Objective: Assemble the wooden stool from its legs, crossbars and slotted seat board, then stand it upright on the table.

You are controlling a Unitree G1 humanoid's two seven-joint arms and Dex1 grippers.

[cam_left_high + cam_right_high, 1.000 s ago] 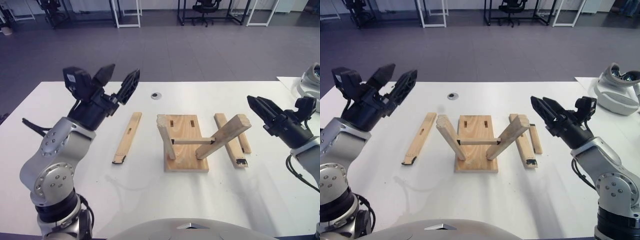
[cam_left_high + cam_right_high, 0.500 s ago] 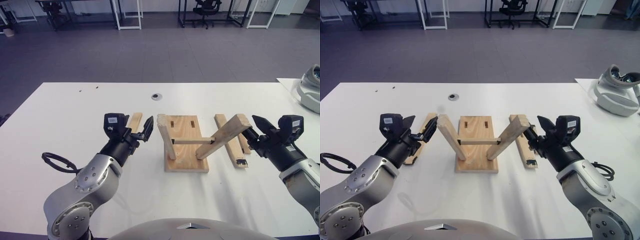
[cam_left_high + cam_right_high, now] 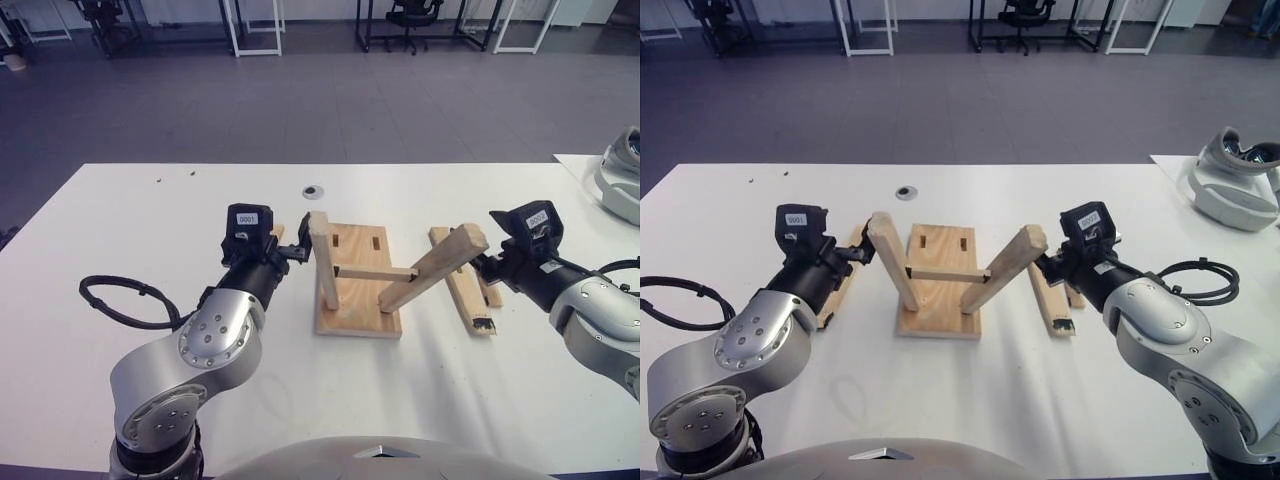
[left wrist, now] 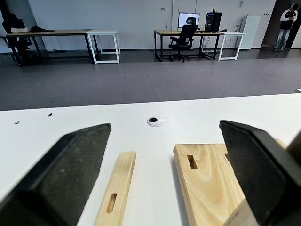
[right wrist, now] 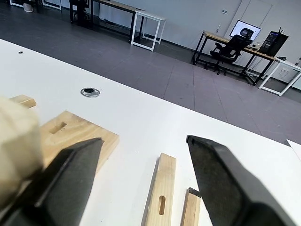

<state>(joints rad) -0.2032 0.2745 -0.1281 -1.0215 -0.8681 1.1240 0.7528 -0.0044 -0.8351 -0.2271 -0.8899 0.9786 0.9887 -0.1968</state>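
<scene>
The pale wooden slotted seat board (image 3: pixel 358 318) lies flat on the white table (image 3: pixel 150 220), with two square wooden legs standing in it. The left leg (image 3: pixel 322 260) is nearly upright, the right leg (image 3: pixel 432 268) leans far out to the right, and a thin wooden crossbar (image 3: pixel 376 272) joins them. Compared with half a second ago, this half-built piece has slid a little to the left across the table.

The left gripper (image 4: pixel 164 125) has closed in on the left leg; its black fingers (image 4: pixel 70 169) are spread wide and hold nothing. The right gripper (image 5: pixel 144 140) has come up to the raised end of the leaning leg, also spread wide and holding nothing.

A loose slotted wooden leg (image 4: pixel 115 197) lies just left of the board. Two more loose pieces, a long slotted one (image 5: pixel 160 202) and a shorter one (image 5: pixel 190 209), lie side by side to its right, unmoved. A white headset (image 3: pixel 1230 190) rests on a neighbouring surface at the far right
</scene>
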